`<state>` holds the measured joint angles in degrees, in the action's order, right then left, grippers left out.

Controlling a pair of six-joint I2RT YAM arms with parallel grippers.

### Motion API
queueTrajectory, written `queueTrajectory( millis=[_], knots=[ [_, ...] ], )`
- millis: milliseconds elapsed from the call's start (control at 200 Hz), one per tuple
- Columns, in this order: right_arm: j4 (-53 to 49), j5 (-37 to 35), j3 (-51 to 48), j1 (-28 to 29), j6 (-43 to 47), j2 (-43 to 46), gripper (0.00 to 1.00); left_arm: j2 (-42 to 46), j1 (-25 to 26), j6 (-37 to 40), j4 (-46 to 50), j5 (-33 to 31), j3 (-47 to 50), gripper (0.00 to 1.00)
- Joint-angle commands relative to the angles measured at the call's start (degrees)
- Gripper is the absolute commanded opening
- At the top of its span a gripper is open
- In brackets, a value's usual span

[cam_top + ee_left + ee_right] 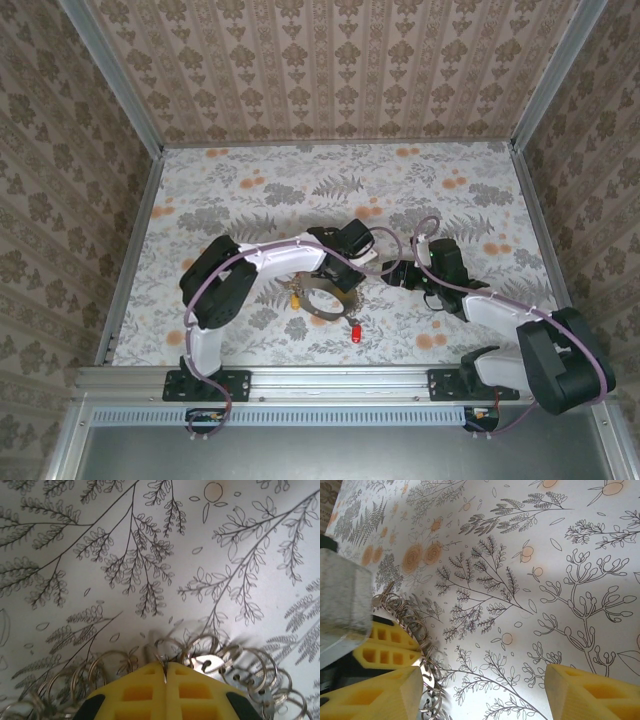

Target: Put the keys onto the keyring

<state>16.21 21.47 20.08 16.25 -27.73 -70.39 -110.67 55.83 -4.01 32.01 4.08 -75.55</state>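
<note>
The keyring (pixel 318 318) lies as a thin dark loop on the floral table, just left of centre. Up close it is a band carrying several small wire rings (pixel 207 663). My left gripper (pixel 340 283) reaches down onto its far side, and the yellow fingers (pixel 165 672) are shut on one thin wire ring. A yellow-gold key (pixel 296 297) rests at the loop's left edge. A red-headed key (pixel 355 333) lies loose just below the loop. My right gripper (pixel 385 270) hovers right of the ring, open (pixel 482 695) with nothing between its fingers. The keyring (pixel 426 670) is by its left finger.
Patterned walls and aluminium rails (pixel 130 250) box in the floral table (pixel 300 190) on three sides. The far half of the table offers free room. The two arms come close together, the left over the ring and the right just beside it.
</note>
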Motion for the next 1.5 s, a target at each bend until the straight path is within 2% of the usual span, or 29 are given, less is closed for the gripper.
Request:
queueTrajectory(
  millis=[0,115,245,390,845,910,1125,1235,1295,1495],
  knots=[
    [0.79,-0.12,-0.85,-0.42,-0.85,1.35,0.67,4.99,0.24,3.79,1.68,3.35,2.38,0.00],
    [0.85,0.15,-1.00,-0.41,-1.00,1.74,0.67,6.78,-0.02,10.26,2.80,10.62,5.21,0.00],
    [0.81,0.12,-1.09,-0.33,-1.09,2.27,0.67,6.88,-0.68,12.94,5.43,9.19,6.85,0.00],
    [0.89,-0.20,-1.28,-0.12,-1.36,2.85,0.67,7.65,-1.93,12.44,1.78,10.78,7.98,0.00],
    [0.59,-0.30,-0.39,-0.15,-1.28,2.39,0.67,3.81,-2.07,12.33,-0.63,10.54,8.08,0.00],
    [0.48,-0.29,-0.39,-0.14,-1.20,2.54,0.67,3.49,-2.09,12.05,-1.34,11.10,8.11,0.05],
    [-0.62,-0.99,-0.39,-0.14,-0.90,3.59,0.67,3.01,-2.12,11.73,-2.13,11.73,8.39,0.05],
    [-0.52,-1.08,-0.39,-0.13,-0.93,3.60,0.67,3.62,-2.09,11.51,-2.80,13.00,8.77,0.05],
    [-0.53,-1.00,-0.39,-0.09,-0.96,3.51,0.67,3.84,-2.05,11.59,-2.93,13.79,8.86,0.00],
    [0.41,0.87,-0.39,-0.15,-0.11,4.22,0.67,9.36,-3.05,13.66,-3.05,14.12,9.79,0.00]
  ],
)
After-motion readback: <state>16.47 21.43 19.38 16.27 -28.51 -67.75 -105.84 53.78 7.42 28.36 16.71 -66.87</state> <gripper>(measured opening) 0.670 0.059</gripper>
